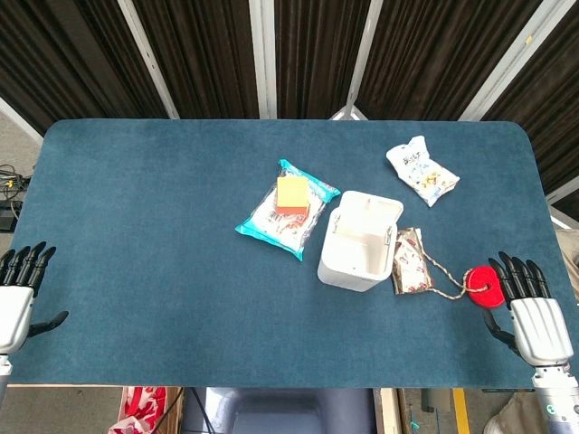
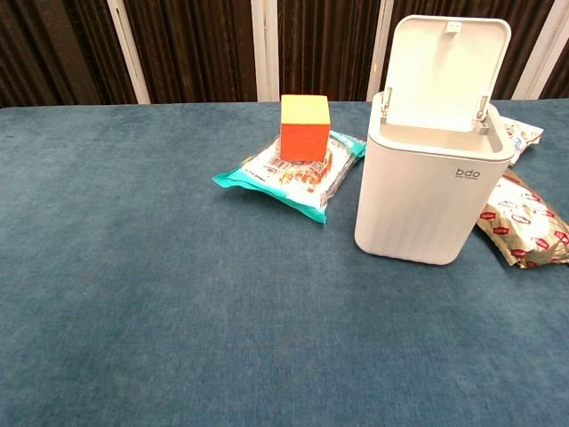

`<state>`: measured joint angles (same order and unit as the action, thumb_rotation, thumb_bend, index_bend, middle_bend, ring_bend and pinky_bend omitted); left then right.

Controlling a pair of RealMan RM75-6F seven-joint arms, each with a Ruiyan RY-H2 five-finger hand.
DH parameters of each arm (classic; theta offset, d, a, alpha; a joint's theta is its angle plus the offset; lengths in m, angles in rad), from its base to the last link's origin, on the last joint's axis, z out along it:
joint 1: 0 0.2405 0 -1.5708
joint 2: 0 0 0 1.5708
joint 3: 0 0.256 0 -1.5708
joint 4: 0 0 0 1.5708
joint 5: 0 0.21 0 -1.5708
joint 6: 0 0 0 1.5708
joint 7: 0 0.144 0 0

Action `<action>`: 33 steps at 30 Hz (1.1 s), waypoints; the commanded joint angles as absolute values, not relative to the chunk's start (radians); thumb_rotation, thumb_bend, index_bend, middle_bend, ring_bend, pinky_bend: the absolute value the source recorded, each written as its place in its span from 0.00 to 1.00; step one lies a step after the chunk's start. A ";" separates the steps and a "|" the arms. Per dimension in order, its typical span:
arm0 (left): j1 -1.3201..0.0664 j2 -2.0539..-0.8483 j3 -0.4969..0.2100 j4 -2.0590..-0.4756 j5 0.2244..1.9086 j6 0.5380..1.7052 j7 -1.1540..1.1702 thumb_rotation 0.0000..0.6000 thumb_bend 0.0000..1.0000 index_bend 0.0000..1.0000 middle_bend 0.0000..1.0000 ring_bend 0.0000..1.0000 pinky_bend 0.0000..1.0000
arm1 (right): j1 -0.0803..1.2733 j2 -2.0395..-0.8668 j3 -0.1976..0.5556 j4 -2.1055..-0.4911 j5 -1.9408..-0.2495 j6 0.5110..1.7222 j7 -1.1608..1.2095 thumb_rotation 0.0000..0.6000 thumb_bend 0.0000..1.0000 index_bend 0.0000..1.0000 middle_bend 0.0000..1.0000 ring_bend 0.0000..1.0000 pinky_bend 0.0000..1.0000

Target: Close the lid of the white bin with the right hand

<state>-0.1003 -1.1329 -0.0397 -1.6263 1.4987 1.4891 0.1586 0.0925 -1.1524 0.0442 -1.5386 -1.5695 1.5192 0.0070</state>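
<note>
At the near left edge of the blue felt-covered surface [image 1: 163, 271], the left hand [image 1: 20, 294] hovered open, fingers [image 1: 27, 260] extended, holding nothing. Mid-surface, an orange-and-yellow cube [image 2: 305, 127] sat on a teal snack packet [image 2: 293, 173]. Just right stood the white plastic bin [image 2: 428, 196], its hinged lid [image 2: 444, 62] raised upright; its inside looked empty from above. A brown packet [image 2: 526, 227] lay beside it. The right hand [image 1: 534, 316] hovered open, empty, beside a red disc [image 1: 485, 287].
</note>
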 commanded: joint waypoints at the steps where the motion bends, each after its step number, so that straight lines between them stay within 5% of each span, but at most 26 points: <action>1: -0.100 -1.133 -0.040 -1.626 1.499 1.489 0.159 1.00 0.00 0.00 0.00 0.00 0.00 | 0.092 -1.152 0.044 -1.540 -1.569 1.518 0.007 1.00 0.41 0.00 0.00 0.00 0.00; 14: -0.094 -1.128 -0.040 -1.626 1.501 1.499 0.149 1.00 0.00 0.00 0.00 0.00 0.00 | 0.116 -1.092 0.076 -1.669 -1.512 1.464 0.070 1.00 0.41 0.00 0.00 0.00 0.04; 17: -0.095 -1.125 -0.042 -1.627 1.494 1.494 0.143 1.00 0.00 0.00 0.00 0.00 0.00 | 0.134 -1.058 0.100 -1.725 -1.479 1.433 0.101 1.00 0.41 0.00 0.05 0.11 0.27; 21: -0.096 -1.121 -0.042 -1.631 1.490 1.489 0.135 1.00 0.00 0.00 0.00 0.00 0.00 | 0.181 -0.994 0.163 -1.822 -1.397 1.366 0.154 1.00 0.42 0.00 0.34 0.41 0.54; 27: -0.100 -1.119 -0.041 -1.637 1.495 1.485 0.136 1.00 0.00 0.00 0.00 0.00 0.00 | 0.282 -0.881 0.267 -1.944 -1.201 1.194 0.205 1.00 0.58 0.00 0.51 0.58 0.61; 33: -0.106 -1.118 -0.037 -1.643 1.496 1.469 0.135 1.00 0.00 0.00 0.00 0.00 0.00 | 0.376 -0.814 0.337 -2.003 -1.041 1.057 0.199 1.00 0.61 0.00 0.61 0.67 0.64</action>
<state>-0.1058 -1.1187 -0.0377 -1.6427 1.4969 1.4699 0.1354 0.3286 -0.8529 0.2999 -1.9669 -1.1021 1.1157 0.1969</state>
